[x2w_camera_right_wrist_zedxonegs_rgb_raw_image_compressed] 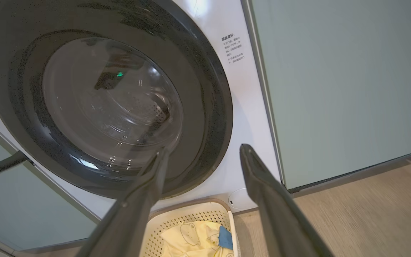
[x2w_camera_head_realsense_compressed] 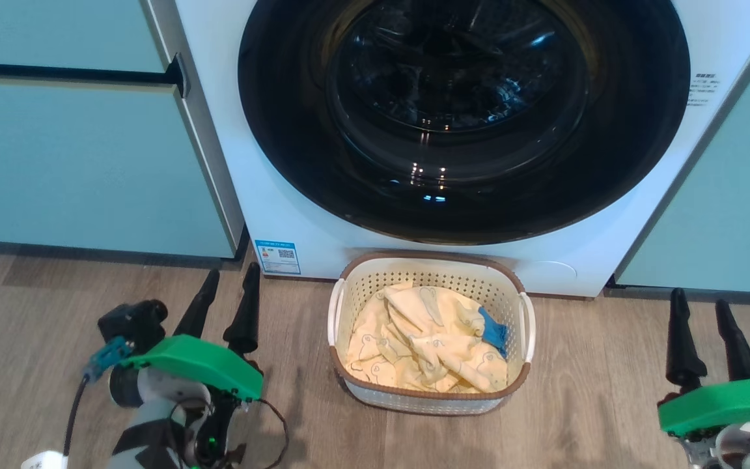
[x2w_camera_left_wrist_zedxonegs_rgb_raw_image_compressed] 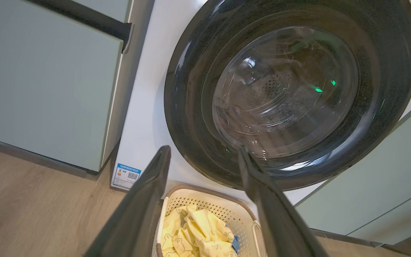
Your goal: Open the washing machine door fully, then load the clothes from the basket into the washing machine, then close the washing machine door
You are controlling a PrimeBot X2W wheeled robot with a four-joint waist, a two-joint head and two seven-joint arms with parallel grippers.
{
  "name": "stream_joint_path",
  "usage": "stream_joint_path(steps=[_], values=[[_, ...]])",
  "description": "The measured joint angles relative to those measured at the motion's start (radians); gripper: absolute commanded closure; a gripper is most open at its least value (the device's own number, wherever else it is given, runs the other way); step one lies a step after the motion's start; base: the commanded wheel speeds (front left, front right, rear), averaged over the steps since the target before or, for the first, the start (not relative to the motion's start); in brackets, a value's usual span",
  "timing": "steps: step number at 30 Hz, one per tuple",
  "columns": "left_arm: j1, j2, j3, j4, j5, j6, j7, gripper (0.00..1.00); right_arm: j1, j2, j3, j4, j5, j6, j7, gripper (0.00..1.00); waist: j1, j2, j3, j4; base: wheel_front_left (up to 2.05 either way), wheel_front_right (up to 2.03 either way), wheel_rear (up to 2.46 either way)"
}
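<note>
Head view, lower left: left gripper (x2w_camera_head_realsense_compressed: 230, 272), two long dark fingers spread wide apart, nothing held, tips pointing up the frame over the wood-plank floor (x2w_camera_head_realsense_compressed: 596, 397). Green housing (x2w_camera_head_realsense_compressed: 196, 365) sits behind the fingers.

Lower right: right gripper (x2w_camera_head_realsense_compressed: 699, 298), fingers likewise spread wide, nothing held, tips pointing up the frame. Both grippers stand apart from every task item.

Lower centre, between the two grippers: basket (x2w_camera_head_realsense_compressed: 427, 259), cream perforated plastic with a brown rim and white side handles. It stands on the floor just in front of the washing machine (x2w_camera_head_realsense_compressed: 264, 189).
- Contents: clothes (x2w_camera_head_realsense_compressed: 420, 342), pale yellow with bear outlines, crumpled in a heap.
- Blue trim piece (x2w_camera_head_realsense_compressed: 495, 331) lies at the heap's right edge.

Upper centre: washing machine door (x2w_camera_head_realsense_compressed: 284, 130), wide glossy black rim with a bulging glass window, closed flush against the white front. Blue sticker (x2w_camera_head_realsense_compressed: 277, 256) is at the machine's lower left corner.

Far left and far right: teal cabinets (x2w_camera_head_realsense_compressed: 75, 163) flank the machine. Black bar handle (x2w_camera_head_realsense_compressed: 56, 71) is on the left one.

Left wrist view: the left gripper (x2w_camera_left_wrist_zedxonegs_rgb_raw_image_compressed: 203, 149) fingers rise from the bottom edge with a wide gap. The basket's far rim and the door's lower rim show between them, untouched.

Right wrist view: the right gripper (x2w_camera_right_wrist_zedxonegs_rgb_raw_image_compressed: 203, 149) fingers are equally parted. The door fills the upper left of the frame, and the basket corner with the clothes is at the bottom centre.
</note>
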Motion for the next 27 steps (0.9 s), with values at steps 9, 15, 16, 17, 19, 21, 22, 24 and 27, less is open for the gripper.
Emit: stream_joint_path(steps=[9, 15, 16, 17, 19, 21, 22, 24, 27], values=[[-0.017, 0.0, -0.004, 0.002, 0.078, 0.0, -0.024, 0.0, -0.002, -0.002, 0.0, -0.011, -0.095, 0.0, -0.024, 0.0, 0.0, 0.0, 0.003, 0.001, 0.0, 0.0, 0.0], [-0.027, 0.002, -0.014, 0.001, 0.145, 0.0, -0.041, 0.0, -0.017, -0.003, 0.003, -0.019, -0.166, 0.0, -0.041, 0.0, 0.0, 0.0, 0.003, 0.001, 0.0, 0.0, 0.0], [-0.028, 0.002, -0.016, 0.002, 0.156, 0.0, -0.041, 0.0, -0.018, -0.003, 0.005, -0.024, -0.179, 0.0, -0.043, 0.0, 0.0, 0.0, 0.003, 0.001, 0.0, 0.0, 0.0], [-0.031, 0.002, -0.018, 0.002, 0.168, 0.0, -0.048, 0.0, -0.018, -0.003, 0.006, -0.025, -0.192, 0.0, -0.047, 0.0, 0.0, 0.0, 0.003, 0.001, 0.0, 0.0, 0.0], [-0.038, 0.003, -0.019, 0.002, 0.19, 0.0, -0.054, 0.0, -0.018, -0.004, 0.006, -0.026, -0.215, 0.0, -0.052, 0.0, 0.0, 0.0, 0.004, 0.001, 0.0, 0.0, 0.0], [-0.042, 0.004, -0.02, 0.003, 0.213, 0.0, -0.06, 0.0, -0.018, -0.004, 0.006, -0.026, -0.233, 0.0, -0.061, 0.0, 0.0, 0.0, 0.005, 0.0, 0.0, 0.0, 0.0], [-0.044, 0.004, -0.021, 0.005, 0.223, 0.0, -0.064, 0.0, -0.018, -0.004, 0.006, -0.027, -0.243, 0.0, -0.064, 0.0, 0.0, 0.0, 0.006, 0.0, 0.0, 0.0, 0.0], [-0.048, 0.004, -0.021, 0.009, 0.244, 0.0, -0.067, 0.0, -0.018, -0.004, 0.006, -0.029, -0.263, 0.0, -0.069, 0.0, 0.0, 0.0, 0.009, 0.0, 0.0, 0.0, 0.0], [-0.059, 0.005, -0.021, 0.014, 0.278, 0.0, -0.077, 0.0, -0.024, -0.005, 0.006, -0.029, -0.279, 0.0, -0.077, 0.0, 0.0, 0.0, 0.011, 0.001, 0.0, 0.0, 0.0]])
